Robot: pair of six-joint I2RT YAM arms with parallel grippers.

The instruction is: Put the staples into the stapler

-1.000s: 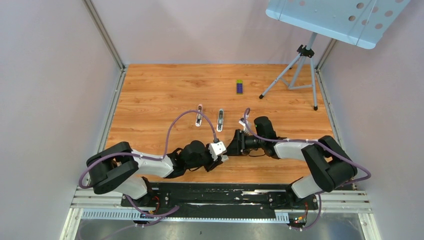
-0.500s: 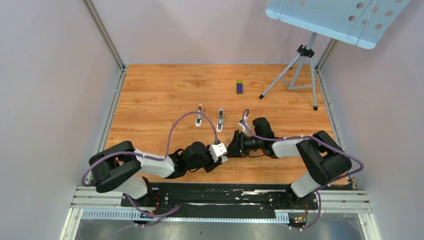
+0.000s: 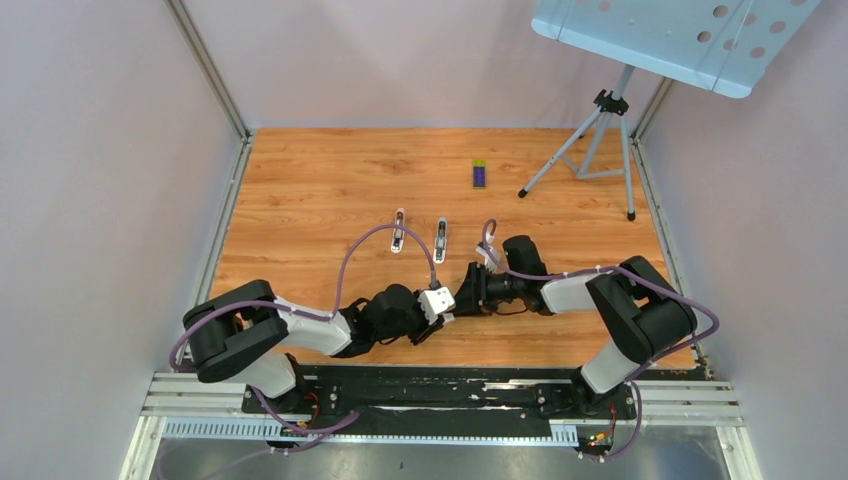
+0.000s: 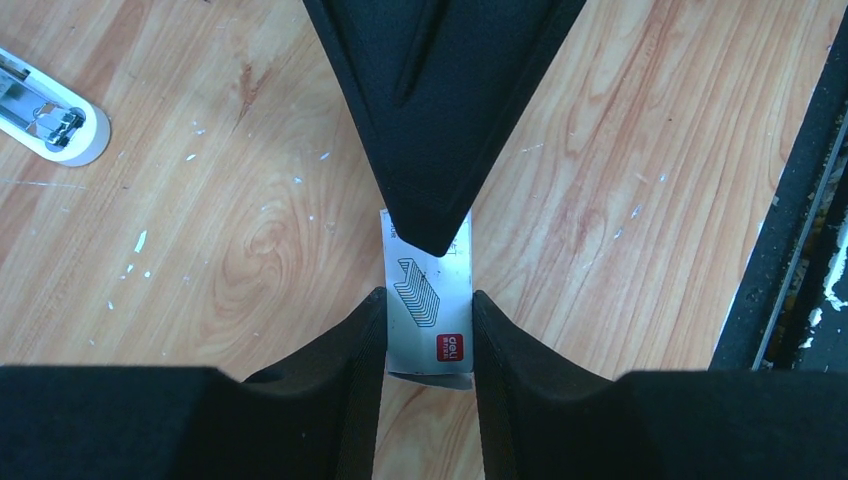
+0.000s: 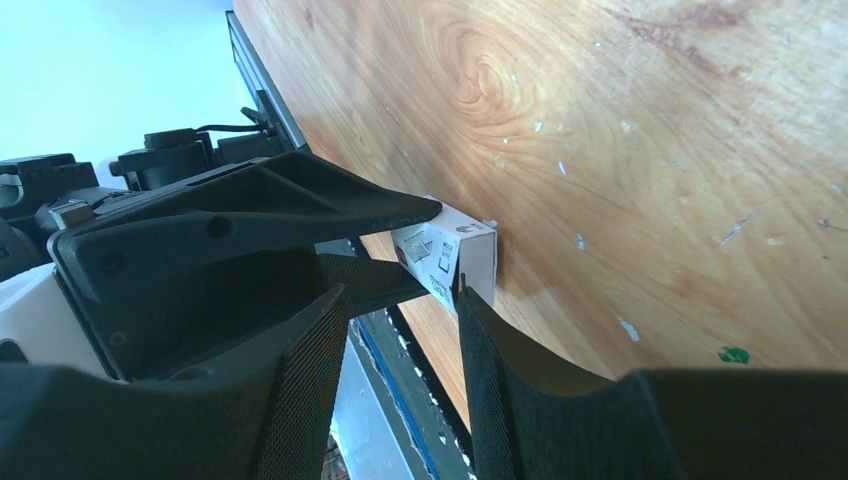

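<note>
Close to the arm bases, both grippers meet over the near middle of the wooden table point(image 3: 300, 180). The left gripper point(image 4: 427, 318) has its fingers drawn in on the long edges of a small white box point(image 4: 436, 285) printed with a staple drawing and a red logo, and clamps it. The right gripper point(image 5: 400, 298) reaches the same box from the opposite end with its fingers set narrow; whether they actually pinch it I cannot tell. No bare staples show anywhere. I judge they sit inside this box, so the step in hand looks like opening it. Farther out lies the stapler point(image 3: 440, 238), a slim white-and-metal piece, with a second like piece point(image 3: 398, 232) just beside it, both well apart from the grippers. Beyond, toward the back, stand a purple-and-green box point(image 3: 479, 173) and a tripod stand point(image 3: 612, 102). Next, one gripper should steady the box while the other draws the strip out without crushing the card or scattering staples, then carries it to the stapler's channel.
</note>
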